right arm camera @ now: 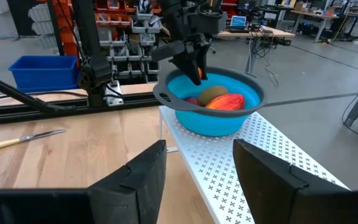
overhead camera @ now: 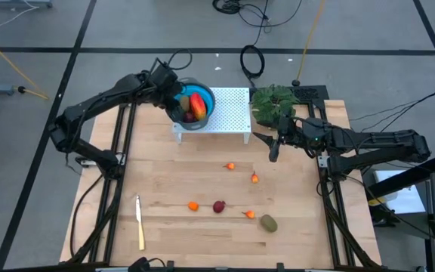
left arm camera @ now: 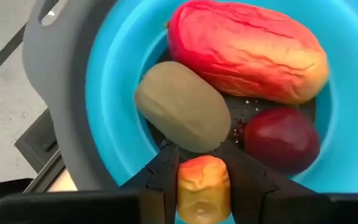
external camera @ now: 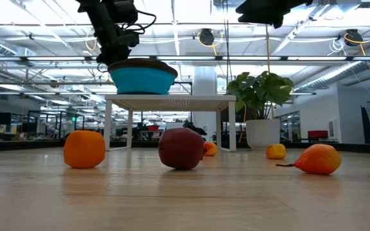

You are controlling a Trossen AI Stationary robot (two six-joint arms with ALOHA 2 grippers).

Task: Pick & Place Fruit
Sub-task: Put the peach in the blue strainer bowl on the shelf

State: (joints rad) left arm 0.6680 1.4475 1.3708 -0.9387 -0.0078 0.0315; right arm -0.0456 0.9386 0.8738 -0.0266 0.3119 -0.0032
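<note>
A blue bowl stands on a white perforated stand at the table's far side. It holds a large oblong red-orange fruit, an olive-brown oval and a dark red ball. My left gripper hangs over the bowl's left part, shut on a small orange-yellow fruit. My right gripper hovers open and level near the plant, to the right of the stand, touching nothing. More fruit lies on the table: an orange ball, a dark red ball, an olive oval and tiny orange pieces. My left gripper pinches the small orange-yellow fruit by its two opposite sides between the two fingers. The fingers slant steeply down from above and from the table's left. The fruit is clear of everything, just above the olive-brown oval inside the bowl.
A leafy green plant in a white pot stands right of the stand, close to my right gripper. A slim cream-yellow knife lies at the near left. Bare wood lies between the stand and the scattered fruit.
</note>
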